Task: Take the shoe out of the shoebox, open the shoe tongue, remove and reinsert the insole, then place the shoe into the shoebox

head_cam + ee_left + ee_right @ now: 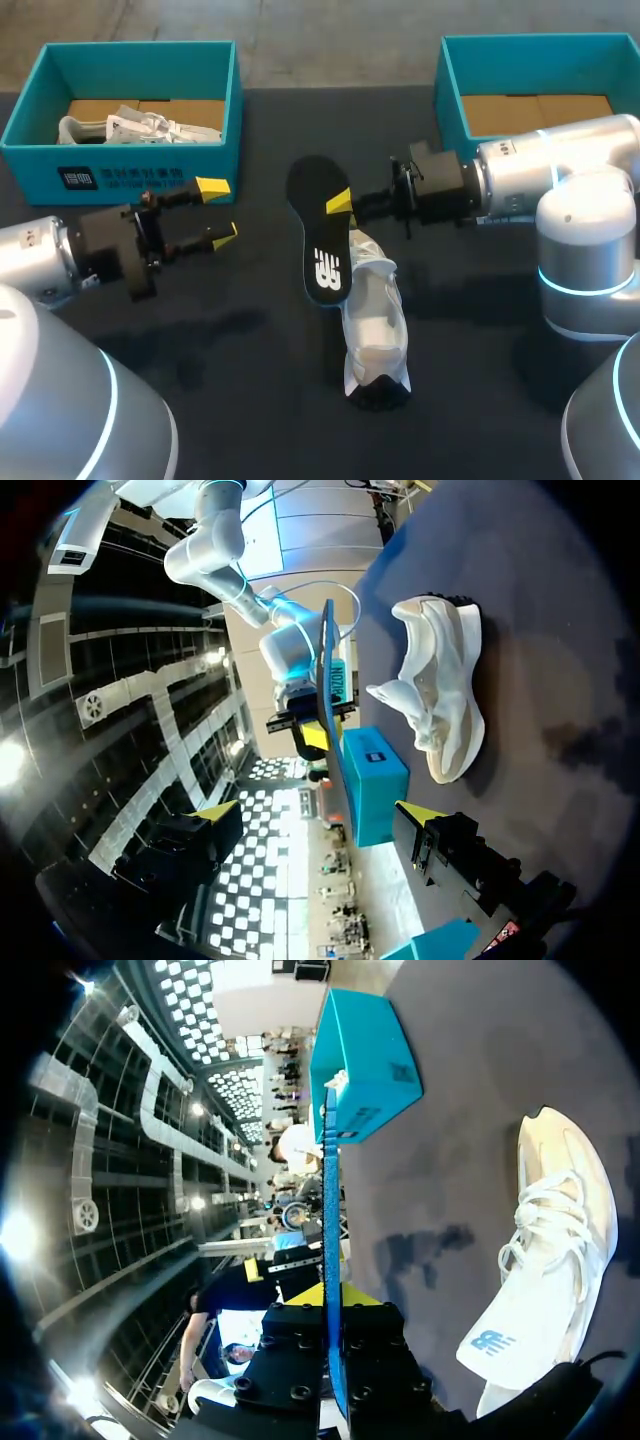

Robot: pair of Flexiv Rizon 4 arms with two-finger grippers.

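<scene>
A white shoe (375,320) lies on the dark table, heel toward the front edge. Its black insole (320,230), blue at the rim, hangs in the air by the shoe's toe end. My right gripper (340,203) is shut on the insole's side. In the right wrist view the insole (330,1210) stands edge-on between that gripper's (328,1300) fingers, with the shoe (545,1260) beside it. My left gripper (218,210) hovers open and empty left of the insole, near the left shoebox (120,165). The left wrist view shows the shoe (440,680) and insole (330,700) ahead of its open gripper (318,815).
The left teal shoebox holds another white shoe (140,125). A second teal shoebox (447,90) at the back right shows only its cardboard floor; my right arm passes in front of it. Bare table lies between my left gripper and the shoe.
</scene>
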